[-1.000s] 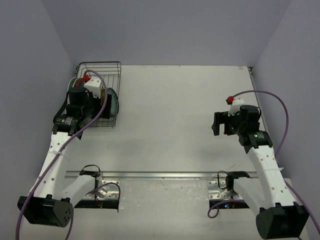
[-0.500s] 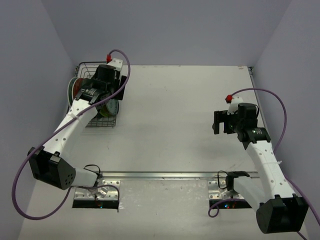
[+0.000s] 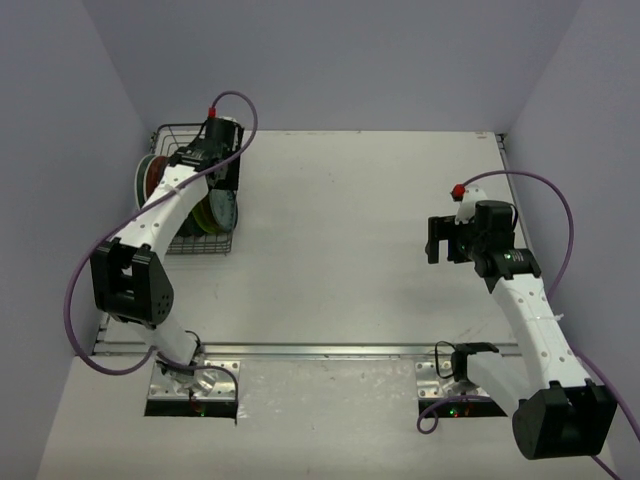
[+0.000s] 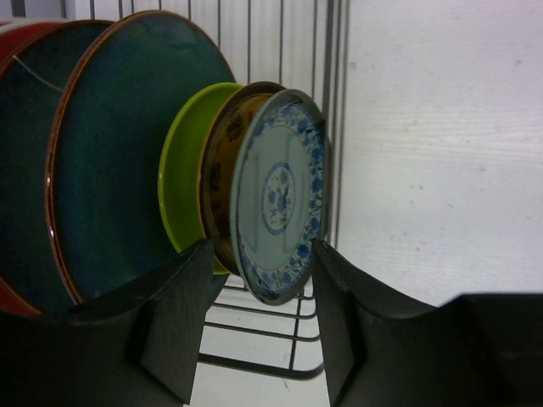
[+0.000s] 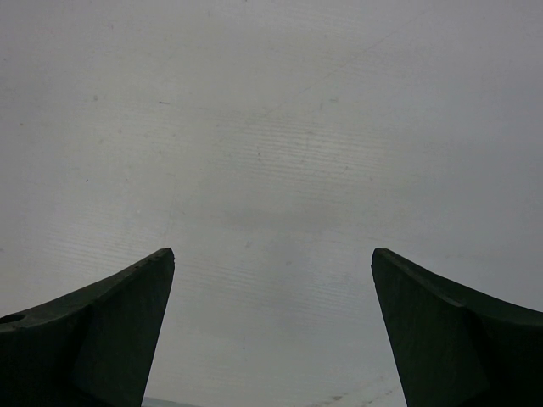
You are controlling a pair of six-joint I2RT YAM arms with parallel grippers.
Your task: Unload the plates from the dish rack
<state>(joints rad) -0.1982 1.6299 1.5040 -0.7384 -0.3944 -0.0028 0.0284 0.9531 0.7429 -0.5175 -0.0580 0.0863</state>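
Note:
The black wire dish rack (image 3: 205,251) stands at the table's far left, with plates upright in it. In the left wrist view, from left to right, are two large red-rimmed plates with teal faces (image 4: 127,170), a lime-green plate (image 4: 188,170), a yellow-brown patterned plate (image 4: 219,170) and a bluish plate with blue flowers (image 4: 280,195). My left gripper (image 4: 261,318) is open over the rack (image 4: 254,368). Its fingers (image 4: 182,314) straddle the bluish plate's rim with gaps on both sides. It also shows in the top view (image 3: 222,178). My right gripper (image 5: 271,280) is open and empty above bare table, at the right in the top view (image 3: 440,240).
The rack sits close to the left wall. A metal rail (image 3: 330,350) runs along the table's near edge by the arm bases. Purple cables (image 3: 555,200) loop from both arms. Bare white table (image 3: 340,230) lies between the rack and the right arm.

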